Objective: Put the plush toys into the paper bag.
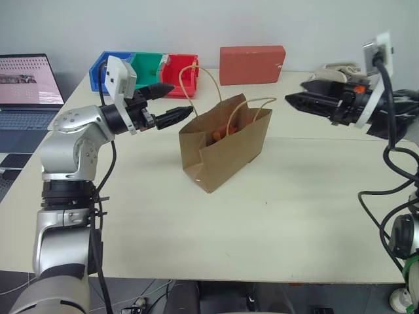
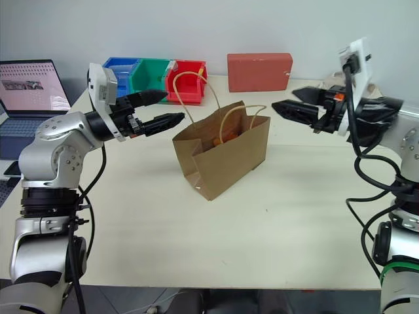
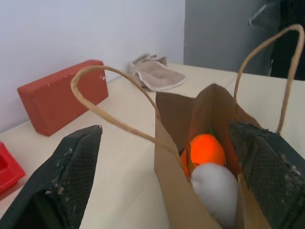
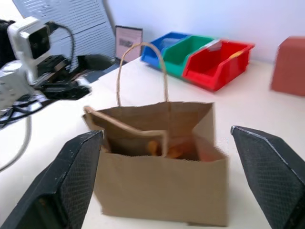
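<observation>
The brown paper bag (image 1: 226,147) stands upright and open on the cream table (image 1: 275,229), its two loop handles up. Both plush toys lie inside it: the orange one (image 3: 204,149) deeper in, the white one (image 3: 217,188) nearer the bag's wall. A bit of orange (image 1: 219,135) shows through the mouth from the head view. My left gripper (image 1: 171,103) hovers open just left of the bag, level with the handles, holding nothing. My right gripper (image 2: 283,98) hangs open to the right of the bag, pointing at it, also with nothing in it.
A red block (image 1: 252,64) lies at the table's back edge, with blue, green and red bins (image 1: 147,70) to its left. A beige cloth (image 3: 155,74) lies at the back right. A laptop (image 1: 26,91) stands on a desk to the left.
</observation>
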Action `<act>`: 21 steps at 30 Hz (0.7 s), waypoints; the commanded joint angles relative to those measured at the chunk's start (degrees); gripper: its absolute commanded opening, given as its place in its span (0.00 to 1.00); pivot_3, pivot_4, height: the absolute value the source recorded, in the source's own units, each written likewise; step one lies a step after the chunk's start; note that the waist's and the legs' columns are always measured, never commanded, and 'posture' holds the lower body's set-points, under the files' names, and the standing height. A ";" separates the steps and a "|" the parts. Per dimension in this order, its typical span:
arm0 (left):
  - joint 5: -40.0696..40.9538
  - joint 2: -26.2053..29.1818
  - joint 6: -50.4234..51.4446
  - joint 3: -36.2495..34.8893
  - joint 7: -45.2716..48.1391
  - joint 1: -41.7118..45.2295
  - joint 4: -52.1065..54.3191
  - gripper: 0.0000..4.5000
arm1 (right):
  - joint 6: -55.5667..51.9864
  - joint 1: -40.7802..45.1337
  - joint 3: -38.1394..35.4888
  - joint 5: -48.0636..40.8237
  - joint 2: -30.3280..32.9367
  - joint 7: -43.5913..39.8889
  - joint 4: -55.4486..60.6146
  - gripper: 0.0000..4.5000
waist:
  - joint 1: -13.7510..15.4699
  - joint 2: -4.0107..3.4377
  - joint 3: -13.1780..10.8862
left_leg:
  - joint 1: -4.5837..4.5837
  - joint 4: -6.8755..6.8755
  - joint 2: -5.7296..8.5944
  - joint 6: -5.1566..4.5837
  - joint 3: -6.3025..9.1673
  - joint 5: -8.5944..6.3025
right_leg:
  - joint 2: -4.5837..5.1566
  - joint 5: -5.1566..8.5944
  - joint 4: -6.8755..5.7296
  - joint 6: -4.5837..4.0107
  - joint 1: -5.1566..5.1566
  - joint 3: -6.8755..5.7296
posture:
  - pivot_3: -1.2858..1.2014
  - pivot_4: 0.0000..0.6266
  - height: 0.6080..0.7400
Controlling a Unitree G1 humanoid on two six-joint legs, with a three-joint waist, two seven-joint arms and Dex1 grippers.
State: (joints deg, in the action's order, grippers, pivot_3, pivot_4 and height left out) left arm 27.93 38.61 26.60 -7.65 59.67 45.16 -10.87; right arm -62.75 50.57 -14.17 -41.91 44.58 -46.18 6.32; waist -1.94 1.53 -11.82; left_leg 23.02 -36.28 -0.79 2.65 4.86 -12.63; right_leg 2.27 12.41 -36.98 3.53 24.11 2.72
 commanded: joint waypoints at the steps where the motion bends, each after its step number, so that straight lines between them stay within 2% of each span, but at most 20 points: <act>1: 3.06 3.52 2.90 -3.93 1.18 -3.05 4.78 0.99 | 11.89 -4.63 1.39 3.71 4.22 -7.31 4.34 1.00 | -0.03 0.00 0.00 | 0.00 0.01 0.00 0.00 0.00 0.00 | 0.00 0.01 0.00 -0.01 0.00 0.00 | 0.52 0.24 1.00; 4: 4.84 6.16 5.11 -5.67 2.51 -7.88 7.60 0.99 | 17.57 -9.46 2.74 4.35 7.32 -13.42 8.02 1.00 | -0.07 0.00 0.00 | -0.03 0.08 -0.01 0.00 -0.02 0.00 | 0.00 0.03 0.00 -0.02 0.02 0.00 | 0.52 0.24 1.00; 8: 7.61 6.62 8.38 -6.46 2.92 -12.82 10.66 0.99 | 14.73 -11.31 2.98 -0.77 8.06 -15.96 12.48 1.00 | -0.24 -0.01 -0.01 | -0.09 0.09 -0.03 0.00 -0.07 0.00 | 0.00 0.04 -0.03 -0.05 0.00 0.03 | 0.52 0.24 1.00; 10: 6.76 4.77 7.43 -3.86 3.14 -14.47 10.72 0.99 | 12.13 -11.09 4.35 -3.46 7.34 -15.40 15.25 1.00 | -0.14 -0.01 0.00 | -0.11 0.07 -0.04 0.00 -0.04 0.00 | 0.00 0.04 -0.06 -0.04 -0.02 -0.01 | 0.52 0.24 1.00; 15: 3.32 0.93 3.66 -0.32 1.77 -12.70 6.69 0.99 | 10.73 -11.48 6.09 -5.34 6.98 -14.60 17.65 1.00 | 0.29 0.00 0.00 | -0.09 -0.02 -0.03 0.00 -0.04 0.01 | 0.00 0.02 -0.04 -0.04 -0.07 -0.01 | 0.52 0.24 1.00; 21: 3.69 -0.48 3.12 1.53 3.86 -12.00 6.58 0.99 | 10.23 -12.67 6.38 -6.15 7.44 -13.79 18.82 1.00 | 0.24 0.00 0.00 | -0.06 0.03 -0.02 0.00 -0.04 0.00 | 0.00 0.03 0.00 -0.05 -0.03 0.00 | 0.52 0.24 1.00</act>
State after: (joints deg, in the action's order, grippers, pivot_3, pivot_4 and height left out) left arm 30.91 38.28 30.54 -5.76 62.88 32.21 -5.73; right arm -52.52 38.35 -7.13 -46.80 51.24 -59.89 23.19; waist -1.70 1.53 -11.82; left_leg 22.95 -36.23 -0.82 2.65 4.81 -12.63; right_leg 2.27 12.45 -37.00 3.46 24.09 2.71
